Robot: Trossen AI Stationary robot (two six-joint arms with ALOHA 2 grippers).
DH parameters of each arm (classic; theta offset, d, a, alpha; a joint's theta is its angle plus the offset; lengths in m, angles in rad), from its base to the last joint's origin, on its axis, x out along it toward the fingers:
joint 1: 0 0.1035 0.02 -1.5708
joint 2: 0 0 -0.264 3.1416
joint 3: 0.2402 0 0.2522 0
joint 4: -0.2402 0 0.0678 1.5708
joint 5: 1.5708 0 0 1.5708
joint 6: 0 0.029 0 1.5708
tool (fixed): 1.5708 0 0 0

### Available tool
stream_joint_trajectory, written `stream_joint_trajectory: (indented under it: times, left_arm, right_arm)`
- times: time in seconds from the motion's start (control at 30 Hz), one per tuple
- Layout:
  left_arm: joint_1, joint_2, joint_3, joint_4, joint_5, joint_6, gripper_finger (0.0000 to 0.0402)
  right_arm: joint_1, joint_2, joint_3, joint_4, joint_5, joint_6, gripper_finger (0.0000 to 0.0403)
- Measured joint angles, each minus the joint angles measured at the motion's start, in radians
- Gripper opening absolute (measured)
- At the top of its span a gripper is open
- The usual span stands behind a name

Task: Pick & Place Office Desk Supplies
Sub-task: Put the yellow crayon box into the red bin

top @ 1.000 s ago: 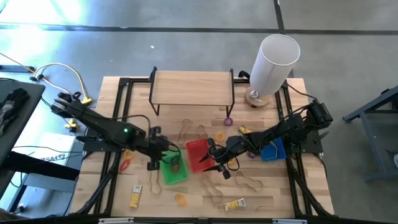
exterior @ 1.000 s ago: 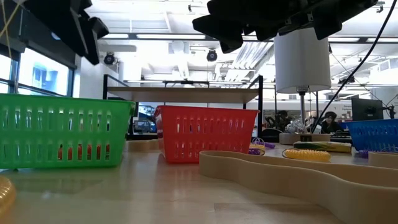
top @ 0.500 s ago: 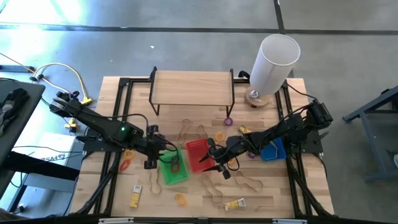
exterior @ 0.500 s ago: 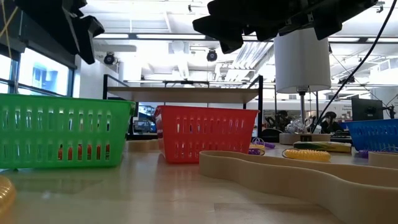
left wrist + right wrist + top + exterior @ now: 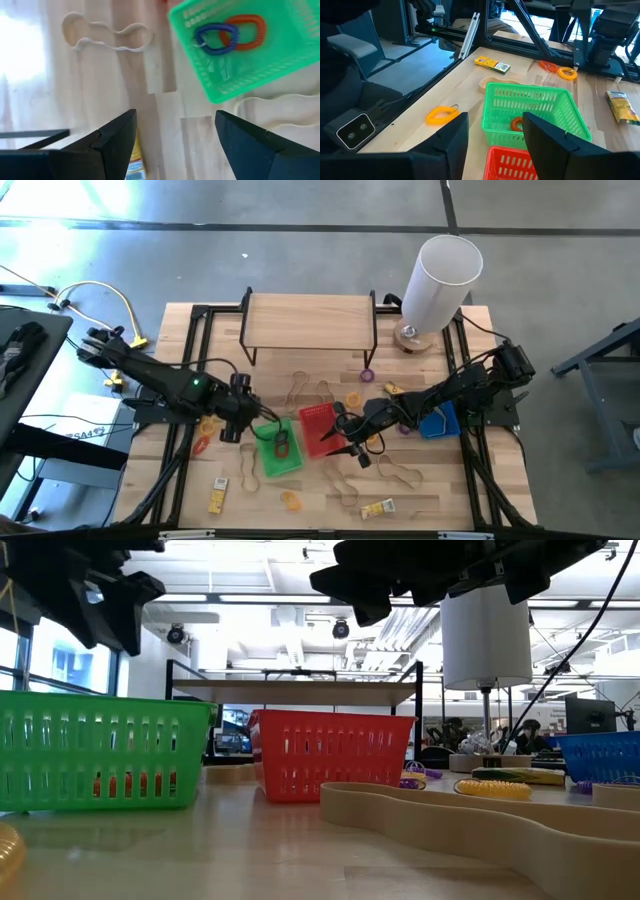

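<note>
At the far left edge of the table [image 5: 440,490], a yellow cable [image 5: 105,295] loops on the floor beside the frame. The left gripper [image 5: 232,423] hangs just left of the green basket [image 5: 279,452], its fingers [image 5: 112,137] spread wide with nothing between them. Under it lie an orange ring [image 5: 201,444] and a yellow ring [image 5: 207,426] on the wood, and nearer the front edge a small yellow-white packet [image 5: 217,498] beside a tan rubber-band loop [image 5: 250,470]. Inside the green basket rest an orange ring and a blue ring [image 5: 216,38], the two overlapping. A further yellow ring [image 5: 290,500] sits in front of the basket.

The red basket [image 5: 318,428] stands close to the green one on its right. Behind them, a wooden shelf on black legs [image 5: 309,321] spans the middle of the table, with more tan loops [image 5: 308,390] on the wood between shelf and baskets. The right gripper [image 5: 347,436] hovers at the red basket's right edge, jaws parted and holding nothing that shows. A tan loop [image 5: 397,470] and another packet [image 5: 377,507] lie near the front, right of centre. A purple ring [image 5: 367,374] and an orange piece [image 5: 352,397] lie behind the right arm. The blue basket [image 5: 440,423] sits partly under that arm, and the tall white cylinder [image 5: 440,283] stands at the back right corner.
</note>
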Motion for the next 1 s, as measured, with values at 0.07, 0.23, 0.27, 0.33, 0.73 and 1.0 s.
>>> stream_joint_trajectory:
  times: [0.07,0.23,0.27,0.33,0.73,1.0]
  left_arm:
    - [0.034,-0.02,-0.014,0.001,0.0,0.002,0.0262]
    - [0.122,-0.103,-0.118,0.008,0.039,-0.013,0.0262]
    - [0.138,-0.124,-0.143,0.01,0.046,-0.025,0.0262]
    - [0.165,-0.161,-0.19,0.021,0.065,-0.042,0.0262]
    - [0.241,-0.179,-0.201,0.056,0.085,-0.219,0.0262]
    - [0.353,-0.125,-0.201,-0.033,0.096,-0.489,0.0262]
  right_arm:
    - [0.0,0.0,0.0,-0.001,0.001,0.0,0.0174]
    - [0.0,0.0,0.0,-0.001,0.003,0.0,0.0174]
    - [0.0,0.0,0.0,-0.001,0.003,0.0,0.0174]
    - [0.0,0.0,0.0,-0.001,0.003,0.0,0.0174]
    - [0.0,0.0,0.0,-0.002,0.003,-0.004,0.0174]
    - [-0.002,0.0,0.0,-0.002,0.003,-0.003,0.0174]
